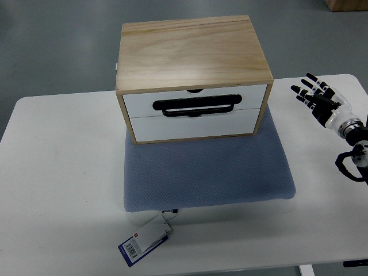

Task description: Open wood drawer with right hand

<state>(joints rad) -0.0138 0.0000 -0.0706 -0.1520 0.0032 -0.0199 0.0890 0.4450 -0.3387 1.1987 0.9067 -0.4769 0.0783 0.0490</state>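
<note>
A light-wood cabinet with two white drawer fronts (194, 77) stands on a blue-grey padded mat (207, 175), toward the far edge of the white tabletop (57, 172) and close to midway between its left and right edges. The cabinet occupies the far part of the mat; the near part of the mat is bare. A black bar handle (196, 106) lies across the lower part of the upper drawer front (195, 101), just above the seam with the lower drawer front (192, 126). Both fronts sit flush with the cabinet frame, so neither drawer is open. A blue and white product tag (144, 240) hangs from the near edge of the mat, near the near edge of the tabletop.

The right hand (319, 100) is over the right edge of the tabletop, well apart from the cabinet. Its fingers are spread and extended, pointing toward the far left, and hold nothing. The left arm is not in view.

Step in hand: approach. No contact with the handle has been made.

Next move, as judged: carry the right hand leftward to the front face, bring the fingers in behind the black bar, close them on it, then pull straight toward the near edge. An angled pull may slide the cabinet on the mat instead.
</note>
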